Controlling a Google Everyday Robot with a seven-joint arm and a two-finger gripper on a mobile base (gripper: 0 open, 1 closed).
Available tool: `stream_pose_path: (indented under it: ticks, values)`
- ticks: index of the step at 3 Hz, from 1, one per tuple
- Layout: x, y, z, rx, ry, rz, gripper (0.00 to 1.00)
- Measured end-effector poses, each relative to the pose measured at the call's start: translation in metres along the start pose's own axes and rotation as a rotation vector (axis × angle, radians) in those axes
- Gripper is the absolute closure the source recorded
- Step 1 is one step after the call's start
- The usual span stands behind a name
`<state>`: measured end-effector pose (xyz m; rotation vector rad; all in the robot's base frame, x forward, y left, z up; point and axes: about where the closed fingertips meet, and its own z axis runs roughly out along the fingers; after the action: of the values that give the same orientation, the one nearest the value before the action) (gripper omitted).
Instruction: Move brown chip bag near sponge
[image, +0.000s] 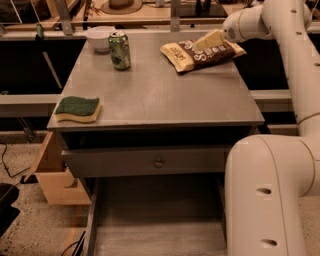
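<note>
At the far left, beside the table's foot, stands a brown open box (54, 176); its inside cannot be seen. On the grey table (165, 97), the sponge (77, 108) lies flat at the front left corner, green side up, close to the edge. At the back left sits a white bowl (99, 38), whose contents cannot be told from this angle. Just beside it, to the right and a little forward, a green can (120, 50) stands upright. Below the tabletop a shut drawer front with a knob (158, 162) sits above a pulled-out lower drawer (155, 232), showing its bare floor. The brown chip bag (192, 57) lies flat near the back right corner, well apart from the sponge. The gripper (208, 40) hovers over the bag's upper right part, not touching it; whether it is parted or closed cannot be told. The white arm (295, 60) bends down along the right side.
</note>
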<state>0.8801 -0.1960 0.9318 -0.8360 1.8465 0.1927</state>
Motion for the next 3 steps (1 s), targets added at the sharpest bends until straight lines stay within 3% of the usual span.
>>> stream_pose_path:
  ticks: [3]
  values:
    - [0.032,0.012,0.044,-0.046,0.022,0.173,0.0]
